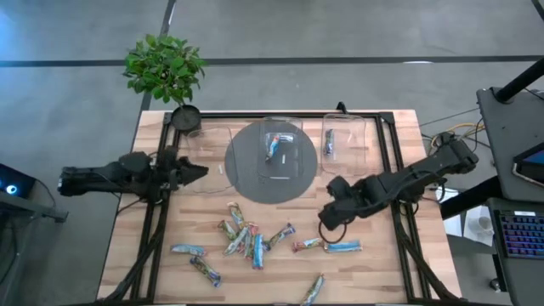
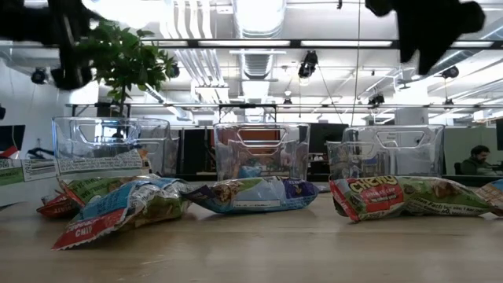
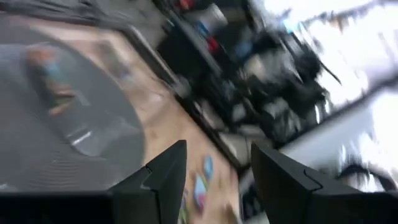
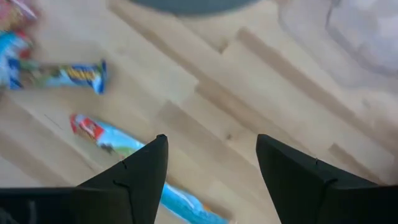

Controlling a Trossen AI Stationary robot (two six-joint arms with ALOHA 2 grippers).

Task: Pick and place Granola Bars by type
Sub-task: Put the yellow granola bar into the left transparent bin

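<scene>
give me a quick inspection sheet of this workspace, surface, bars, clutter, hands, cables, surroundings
surface: pale wooden slatted table with a dark grey round mat near the back.
job's things: about a dozen slim shiny-wrapped granola bars scattered on the front half; one bar in the middle clear plastic bin, one in the right clear bin; the left clear bin looks empty.
clutter: small green potted plant at the back left corner.
grippers: left hand open, empty, over the left bin; right hand open, empty, above the red and light-blue bars.
cables: loose wires off the table's right edge.
surroundings: grey floor, keyboard at right, seated person far behind.
</scene>
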